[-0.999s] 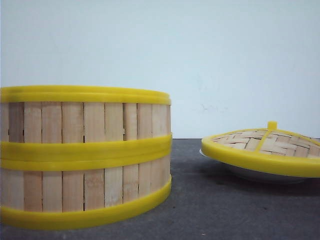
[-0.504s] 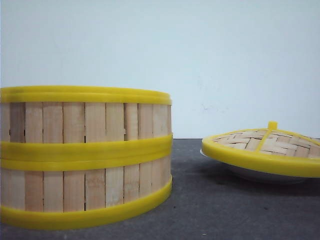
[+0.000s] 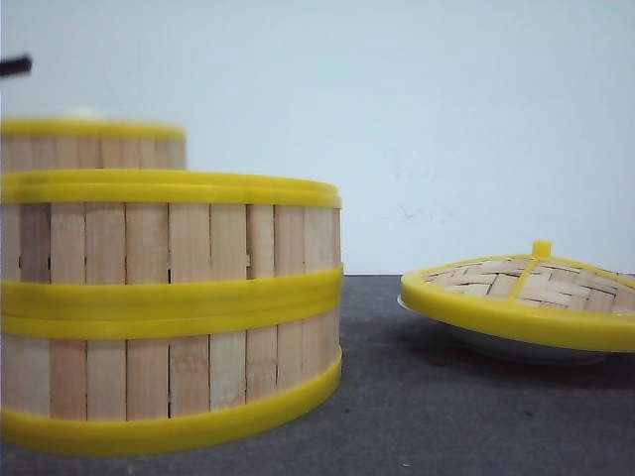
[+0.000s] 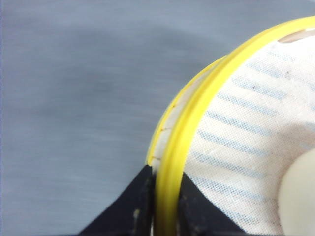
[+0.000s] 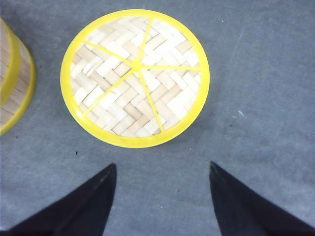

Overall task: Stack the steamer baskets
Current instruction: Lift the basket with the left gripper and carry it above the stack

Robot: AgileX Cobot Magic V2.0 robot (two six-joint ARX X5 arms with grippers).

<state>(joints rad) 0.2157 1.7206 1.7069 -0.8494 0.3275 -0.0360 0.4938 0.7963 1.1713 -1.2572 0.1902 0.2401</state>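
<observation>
Two-basket stack [image 3: 169, 312]: nearest in the front view, on the left of the dark grey counter [image 3: 427, 416]; one steamer basket sits squarely on another, their yellow rims meeting in a double band at mid height; an edge of it also shows in the right wrist view [image 5: 12, 78].

Third basket [image 3: 89, 147]: behind and above the stack's top rim, left of centre, partly hidden by the stack, so whether it touches the stack cannot be told; the left wrist view shows its yellow rim [image 4: 197, 128] and a white, blue-striped cloth liner [image 4: 241, 142] inside, with a pale round object [image 4: 298, 196] on the cloth.

Left end effector [image 4: 165, 206]: closed on the third basket's wall, one black finger [image 4: 125, 211] outside the rim and the other inside.

Right end effector [image 5: 160, 196]: jaws spread wide apart, holding nothing, hanging over bare counter just short of the lid.

Lid [image 3: 521, 288]: domed woven bamboo with yellow rim and yellow knob, to the right and well apart from the stack, resting on a shallow white plate [image 3: 496, 345].

Wall [image 3: 446, 119]: plain pale surface, farthest back.
</observation>
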